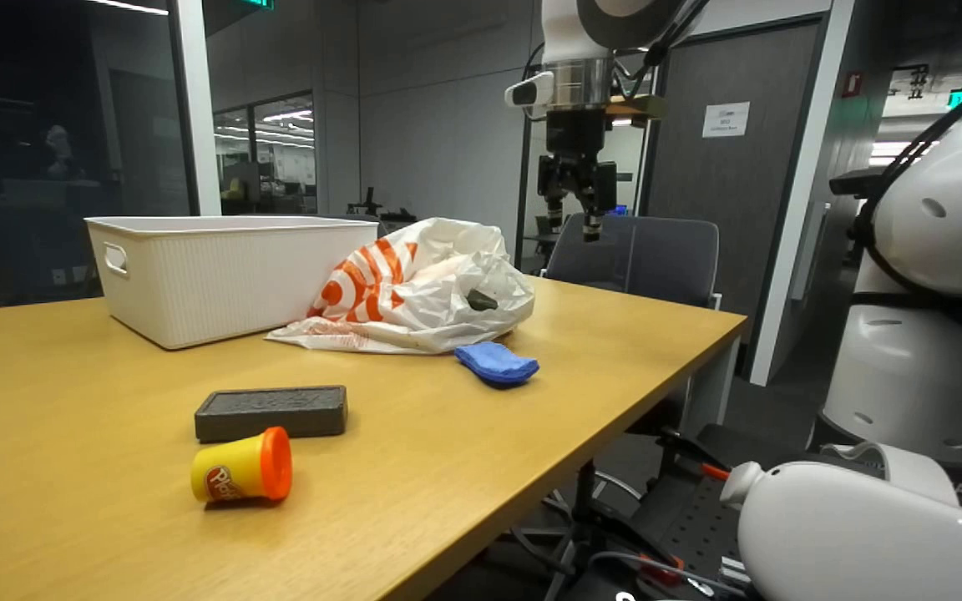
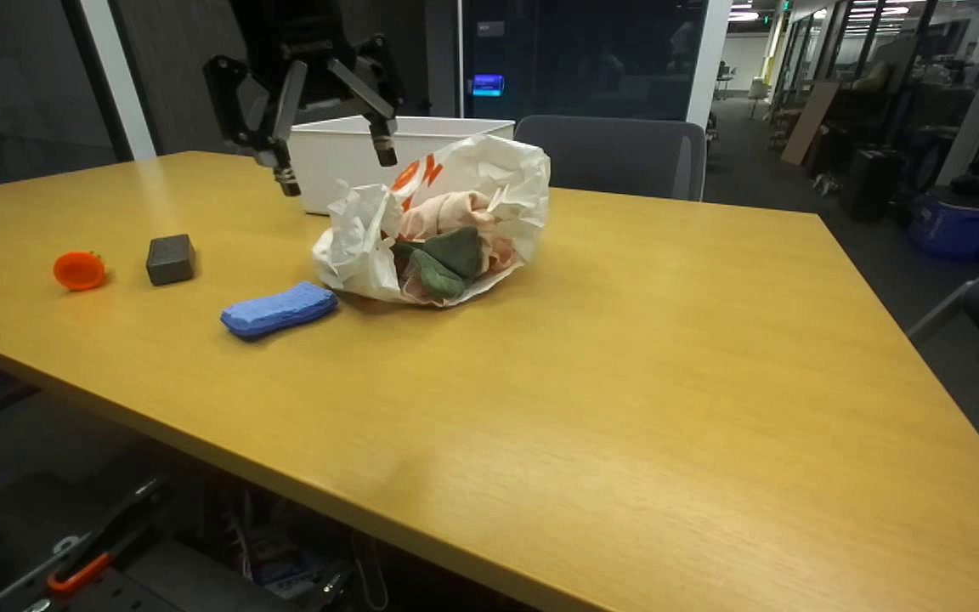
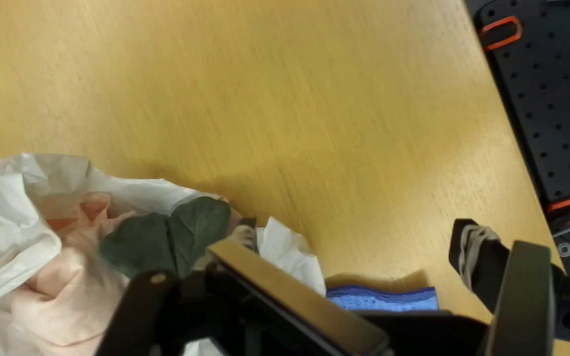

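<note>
Two black fingers (image 1: pixel 592 227) of my claw (image 1: pixel 573 222) point downward with a wide gap between them and nothing held; in an exterior view they hang in the air, upper right of centre, well above a yellow wooden table (image 1: pixel 364 501). Nearest to me is a crumpled white plastic bag (image 1: pixel 448 250), printed in orange and slumped on its side near the middle of that frame. Its open mouth faces the viewer in an exterior view, near the centre, where rumpled pale pink cloth (image 2: pixel 451 212) and a dark green piece (image 2: pixel 455 252) shaped like leaves show inside. Looking down from my wrist, I see the bag fill the lower left corner; one of my fingers crosses its edge in the picture. A blue sponge or folded cloth (image 3: pixel 381 299) shows at the bottom of that frame, lying on the table in the gap between my fingers as the camera sees it. It sits just beside the bag; whether the two touch, I cannot tell. Left of centre in an exterior view, a white ribbed bin (image 1: pixel 222 284) with a handle hole stands partly hidden by the bag. Lower left there, a dark grey block (image 1: pixel 272 413) lies flat, and just in front of it a yellow tub (image 1: pixel 226 469) rests on its side, its orange lid (image 1: pixel 278 463) turned to the right. Beyond the table, right of centre, stands a grey chair (image 1: pixel 640 259).
</note>
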